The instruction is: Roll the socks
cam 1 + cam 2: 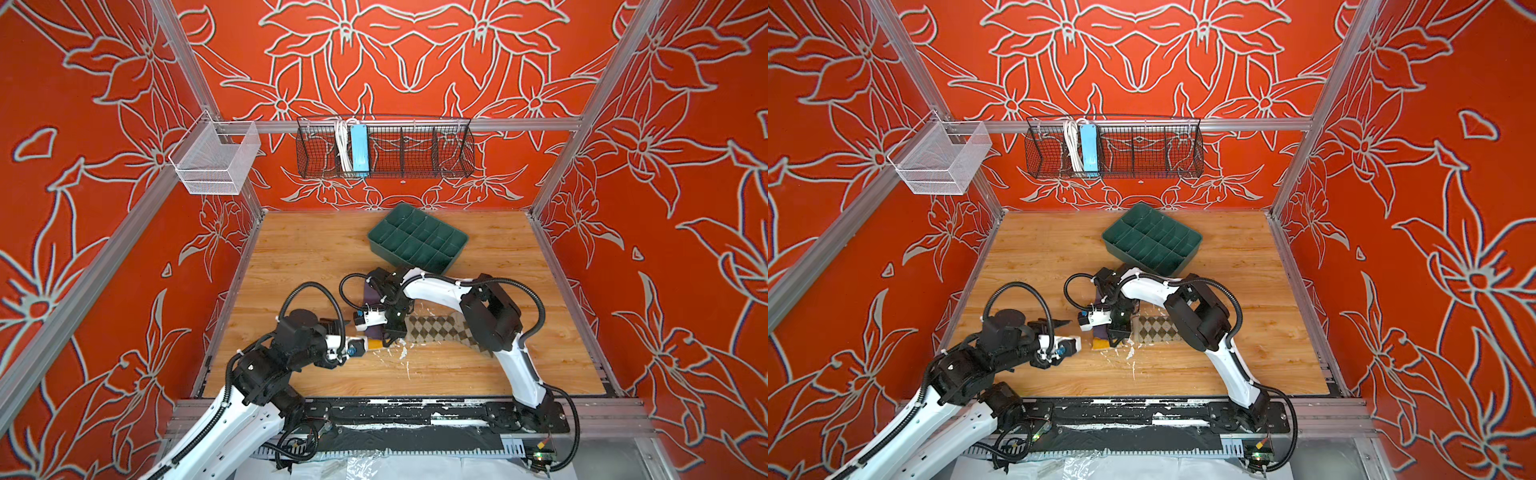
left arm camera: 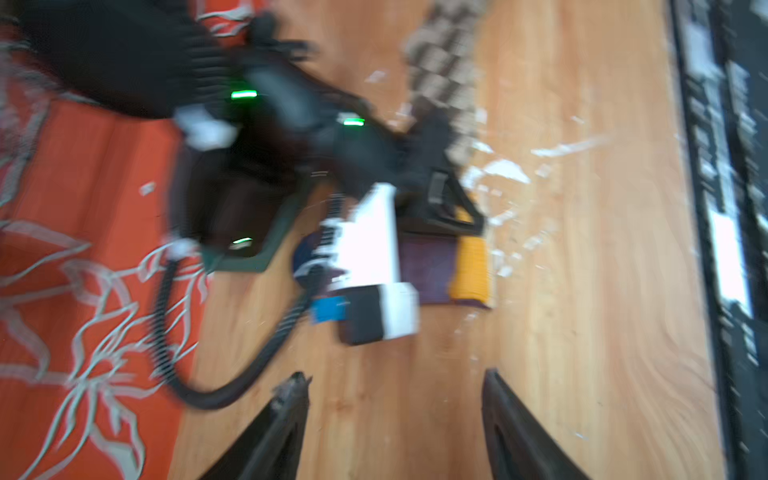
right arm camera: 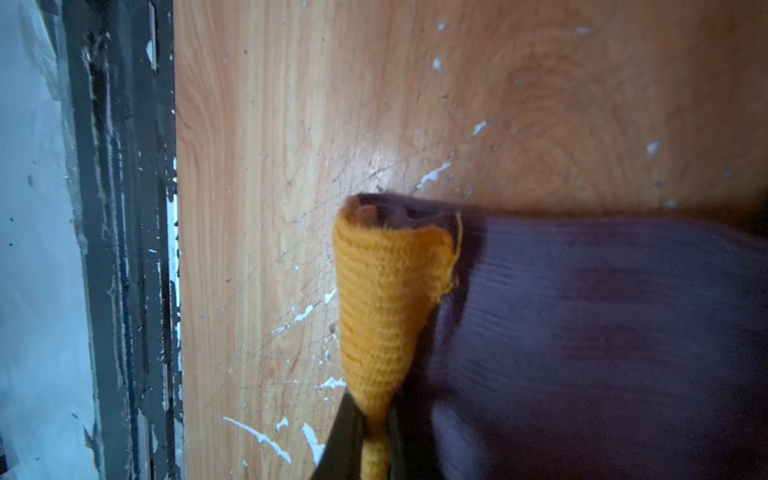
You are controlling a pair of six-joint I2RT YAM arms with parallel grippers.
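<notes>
Right gripper [image 3: 376, 432] is pinching the yellow cuff [image 3: 386, 299] of the purple sock [image 3: 602, 332] against the wooden table [image 1: 299, 249], while the left gripper [image 2: 395, 395] is hanging open and empty nearby. Beside it the diamond-patterned sock [image 1: 440, 330] is lying flat, so rolling is barely starting.

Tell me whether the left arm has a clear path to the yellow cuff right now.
Not fully. The left tool is open and aimed at the cuff, but the right tool and its cable are partly in the way. The right tool already pinches one end of that cuff, so room is tight.
</notes>
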